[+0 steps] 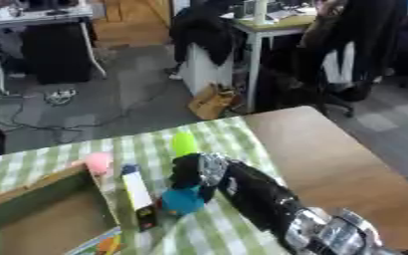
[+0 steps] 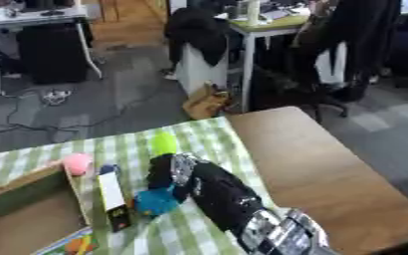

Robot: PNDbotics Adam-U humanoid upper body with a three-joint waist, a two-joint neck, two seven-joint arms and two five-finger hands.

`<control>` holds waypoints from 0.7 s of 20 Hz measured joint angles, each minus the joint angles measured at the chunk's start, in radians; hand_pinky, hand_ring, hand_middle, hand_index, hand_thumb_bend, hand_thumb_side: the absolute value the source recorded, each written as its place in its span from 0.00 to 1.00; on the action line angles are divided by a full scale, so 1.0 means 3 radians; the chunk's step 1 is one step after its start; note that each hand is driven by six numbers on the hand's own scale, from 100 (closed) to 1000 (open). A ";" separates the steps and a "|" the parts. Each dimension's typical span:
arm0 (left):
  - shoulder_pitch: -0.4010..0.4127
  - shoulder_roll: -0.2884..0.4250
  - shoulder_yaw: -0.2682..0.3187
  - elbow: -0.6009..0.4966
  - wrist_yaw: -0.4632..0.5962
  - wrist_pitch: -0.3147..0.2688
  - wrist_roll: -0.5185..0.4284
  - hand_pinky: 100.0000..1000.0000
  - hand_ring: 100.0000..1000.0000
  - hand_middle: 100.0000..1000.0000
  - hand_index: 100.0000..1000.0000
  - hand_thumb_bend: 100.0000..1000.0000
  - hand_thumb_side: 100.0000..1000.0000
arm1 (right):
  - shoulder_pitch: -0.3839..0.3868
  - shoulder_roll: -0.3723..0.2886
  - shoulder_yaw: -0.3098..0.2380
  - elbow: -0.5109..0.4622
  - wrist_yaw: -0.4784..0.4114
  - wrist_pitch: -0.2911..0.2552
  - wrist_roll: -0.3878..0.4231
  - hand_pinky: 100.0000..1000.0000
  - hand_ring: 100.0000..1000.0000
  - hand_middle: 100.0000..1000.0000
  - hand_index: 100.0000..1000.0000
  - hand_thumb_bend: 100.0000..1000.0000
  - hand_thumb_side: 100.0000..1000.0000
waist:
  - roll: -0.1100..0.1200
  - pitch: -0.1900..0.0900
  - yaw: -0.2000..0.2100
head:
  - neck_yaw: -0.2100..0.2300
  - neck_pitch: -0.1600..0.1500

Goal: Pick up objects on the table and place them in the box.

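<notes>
My right hand (image 1: pixel 188 172) reaches in from the lower right, its black and silver arm lying across the checked cloth. It sits down at the table top, right at a teal rounded object (image 1: pixel 181 200); blur hides the grip. Just beyond the hand lies a light green object (image 1: pixel 184 144). A pink ball-like thing (image 1: pixel 99 162) rests by the far corner of the wooden box (image 1: pixel 33 191) at the lower left. A long white packet with a black end (image 1: pixel 138 193) lies along the box's right wall. My left hand does not show.
A green and white checked cloth (image 1: pixel 225 229) covers the left part of the brown table (image 1: pixel 329 159). Something colourful (image 1: pixel 103 245) shows on the outside of the box's near side. Beyond the far table edge are floor, cables, desks and chairs.
</notes>
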 measured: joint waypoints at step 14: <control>-0.0009 0.0000 0.0003 0.0000 -0.0023 0.0005 0.0022 0.77 0.82 0.84 0.91 0.03 1.00 | 0.0005 -0.0018 -0.0108 0.0098 -0.0416 -0.0033 0.0080 0.80 0.72 0.66 0.87 0.54 0.54 | 0.0000 0.0000 0.0002 | -0.0099 -0.0143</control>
